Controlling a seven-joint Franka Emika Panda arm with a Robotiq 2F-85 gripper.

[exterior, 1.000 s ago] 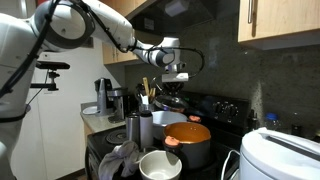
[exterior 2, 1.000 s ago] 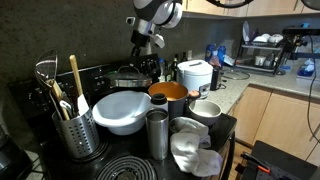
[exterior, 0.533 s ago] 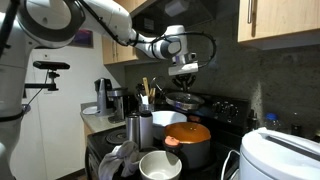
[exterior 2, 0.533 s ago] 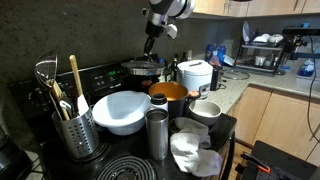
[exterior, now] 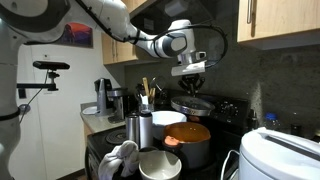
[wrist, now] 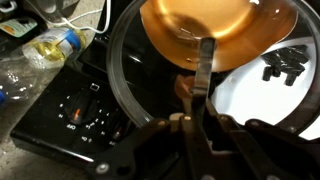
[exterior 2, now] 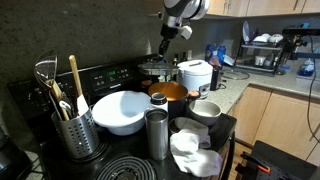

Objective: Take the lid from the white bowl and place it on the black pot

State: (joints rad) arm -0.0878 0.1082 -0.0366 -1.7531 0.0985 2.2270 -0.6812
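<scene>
Gripper point(exterior: 190, 78): fingers pinched together on the top centre of the lid point(exterior: 192, 103), which hangs level beneath me. Lid: round, metal rim, see-through in the wrist view. The black pot point(exterior: 192, 152) sits below, its mouth offset toward that view's top. Pot: matt dark wall, orange inside. Both round, no long axis.

Black pot point(exterior: 192, 153) open, white bowl point(exterior: 160, 166) before it, canisters point(exterior: 146, 130) beside, glass lid point(exterior: 190, 103) aloft behind.
</scene>
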